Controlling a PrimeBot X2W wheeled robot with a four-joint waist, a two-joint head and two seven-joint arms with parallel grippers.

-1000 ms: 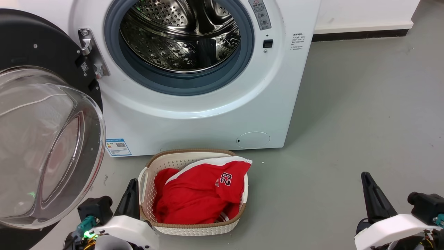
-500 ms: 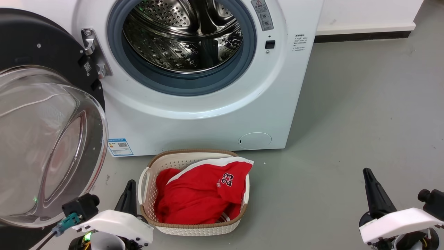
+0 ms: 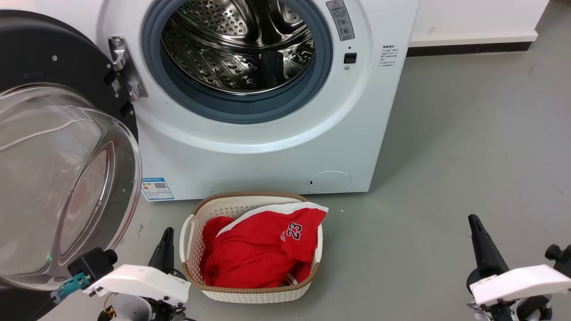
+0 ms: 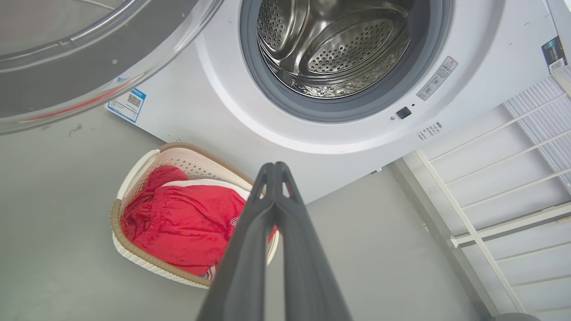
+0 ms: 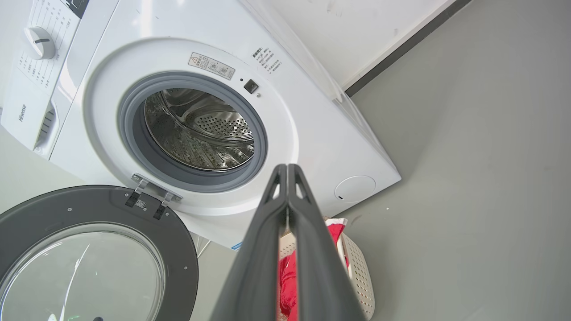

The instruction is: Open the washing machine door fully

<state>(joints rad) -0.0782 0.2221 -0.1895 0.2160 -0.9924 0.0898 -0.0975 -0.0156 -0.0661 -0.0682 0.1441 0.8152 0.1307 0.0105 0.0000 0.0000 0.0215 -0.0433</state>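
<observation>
Washing machine door swung wide, at 9 o'clock of drum — left gripper, right gripper jaws closed, empty.

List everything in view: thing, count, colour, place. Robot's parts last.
washing machine: one, white, behind the basket.
door: one, black with clear glass, swung open, left side.
drum: one, steel, inside the machine.
rubber ring: one, grey-blue, around the drum's mouth.
flap: one, white, low on the machine's front.
basket: one, cream with brown rim, on the floor.
clothes: count unclear, red, in the basket.
floor: one, grey, underneath everything.
left gripper: one, dark, shut, beside the basket.
right gripper: one, dark, shut, above bare floor.
</observation>
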